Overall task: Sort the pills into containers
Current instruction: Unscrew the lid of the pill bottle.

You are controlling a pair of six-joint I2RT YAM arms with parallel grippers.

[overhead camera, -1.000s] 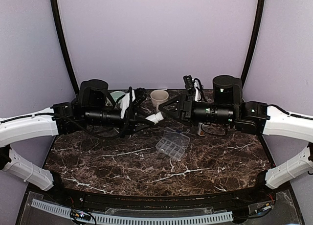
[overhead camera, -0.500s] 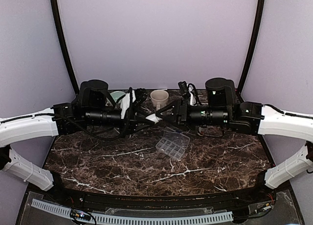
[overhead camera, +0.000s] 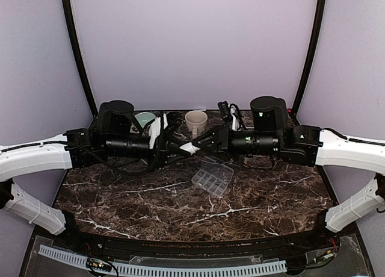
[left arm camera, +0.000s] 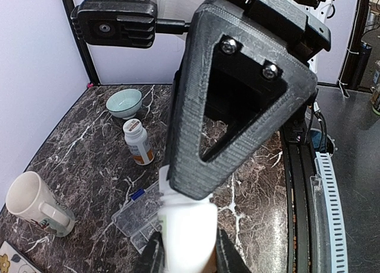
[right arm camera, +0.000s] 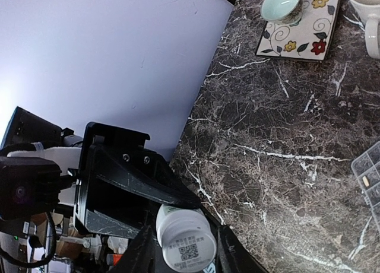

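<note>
Just behind the pill tray, raised, the left gripper clenches a white bottle; the right gripper has closed in around its end, but I cannot tell if it grips yet. Uncapping seems next.

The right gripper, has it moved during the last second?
Yes. The right gripper has slid left, nearer the mug, and now straddles the white bottle.

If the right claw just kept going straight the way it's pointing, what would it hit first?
The white pill bottle: its end sits between the fingers of the right gripper. Just behind it is the left gripper, holding the bottle's other end. Whether the right fingers touch it yet is unclear.
</note>
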